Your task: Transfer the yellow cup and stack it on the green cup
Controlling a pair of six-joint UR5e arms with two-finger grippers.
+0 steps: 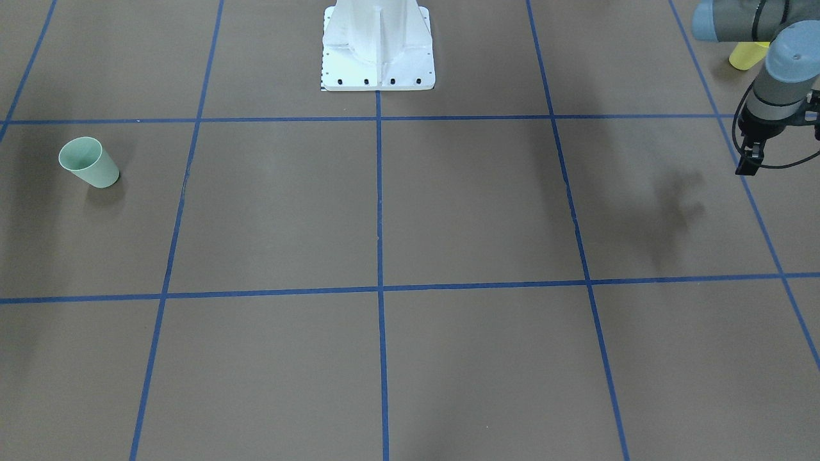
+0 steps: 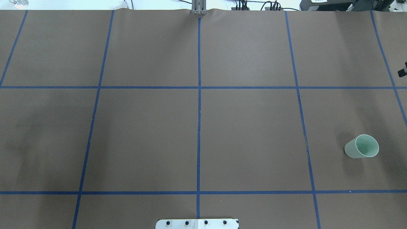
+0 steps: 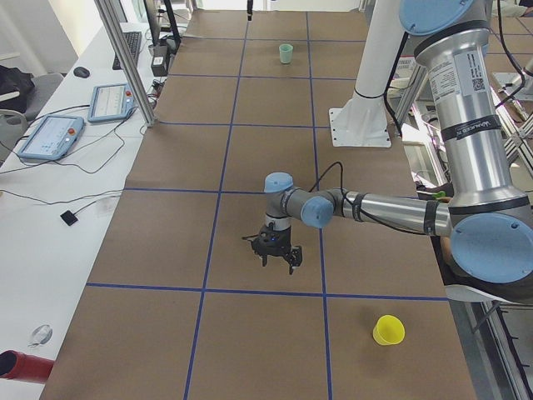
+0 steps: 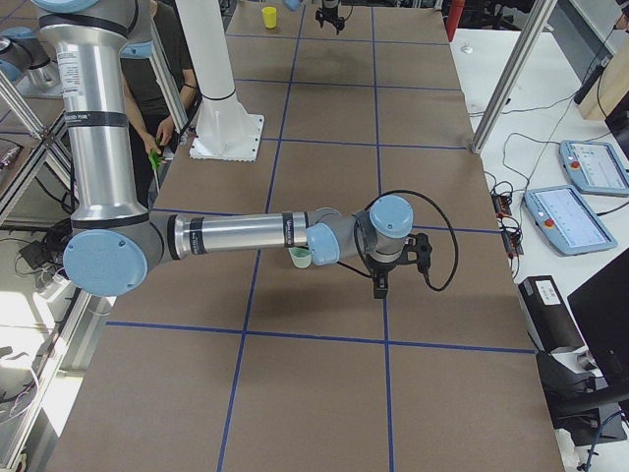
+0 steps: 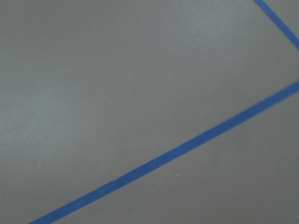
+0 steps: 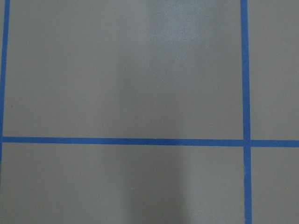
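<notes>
The yellow cup (image 1: 746, 56) stands upright at the table's left end, near the robot's side, partly behind my left arm; it also shows in the exterior left view (image 3: 388, 331). My left gripper (image 1: 749, 160) hangs above bare table some way from the cup, fingers spread and empty (image 3: 277, 260). The green cup (image 2: 362, 146) stands upright at the right end (image 1: 88, 162). My right gripper (image 4: 379, 285) hovers past the green cup (image 4: 300, 258), and only a sliver of it shows at the overhead view's edge (image 2: 402, 72). It is open. Both wrist views show only table and tape.
The brown table is marked with a blue tape grid (image 2: 199, 127). The white robot pedestal (image 1: 378, 57) stands mid-table at the robot's side. A bench with tablets (image 3: 50, 133) and metal posts (image 3: 125, 58) runs along the far side. A person (image 4: 157, 88) stands behind the robot.
</notes>
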